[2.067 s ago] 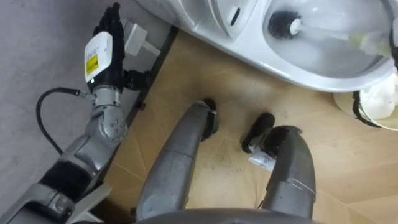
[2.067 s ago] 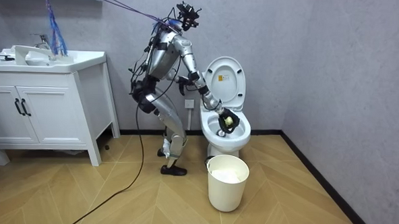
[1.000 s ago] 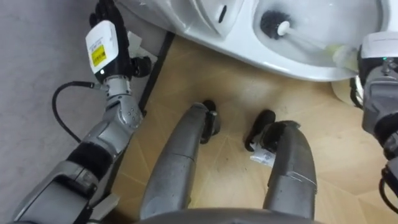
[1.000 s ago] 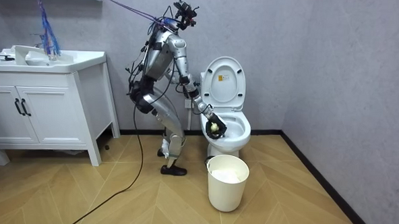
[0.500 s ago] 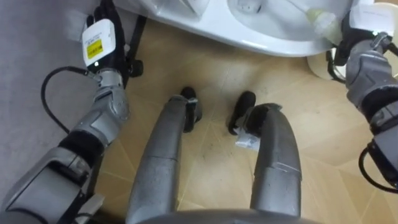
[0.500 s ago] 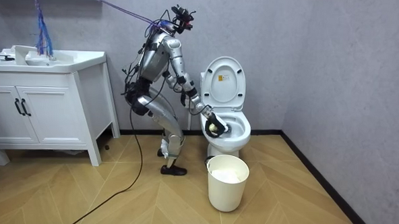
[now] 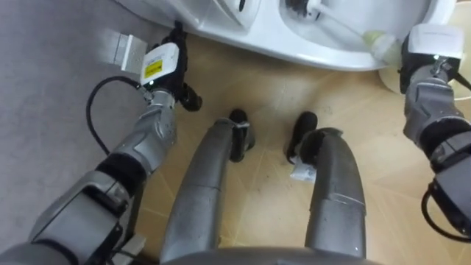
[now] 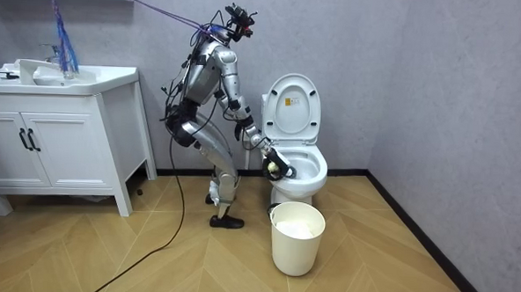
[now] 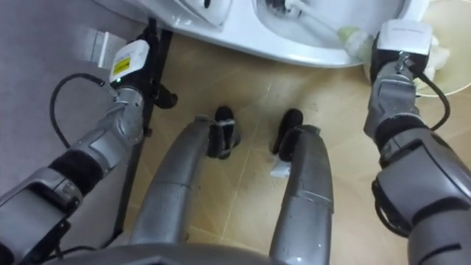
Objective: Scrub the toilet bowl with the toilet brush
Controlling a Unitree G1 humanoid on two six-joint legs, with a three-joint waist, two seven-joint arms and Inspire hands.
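— Toilet brush (image 7: 335, 23): where is it, and what holds it?

— It lies slanted across the toilet (image 7: 316, 57). Its dark bristle head is down inside the white bowl, and its pale handle rises over the front rim. The robot's right hand (image 7: 421, 46) is closed round the yellow-green grip at the handle's end, just outside the rim. Most of that hand is seen from the back.

— And the other hand?

— The left hand (image 7: 163, 70) is held idle beside the toilet's tank, near the wall. Whether it is open or closed cannot be told.

— How does the robot stand?

— In the room view it leans forward at the bowl, feet on the wood floor, with the lid (image 8: 294, 102) raised. A white bin (image 8: 297, 244) stands on the floor just beside the toilet, near the right arm.

— What would make this scrub go well?

— Probably a firm grasp, so the handle cannot twist. The head should stay below the rim and press against the porcelain while it sweeps round the inner wall. Small wrist circles look safer than long strokes, since a wide swing could knock the bin or flick water onto the floor.
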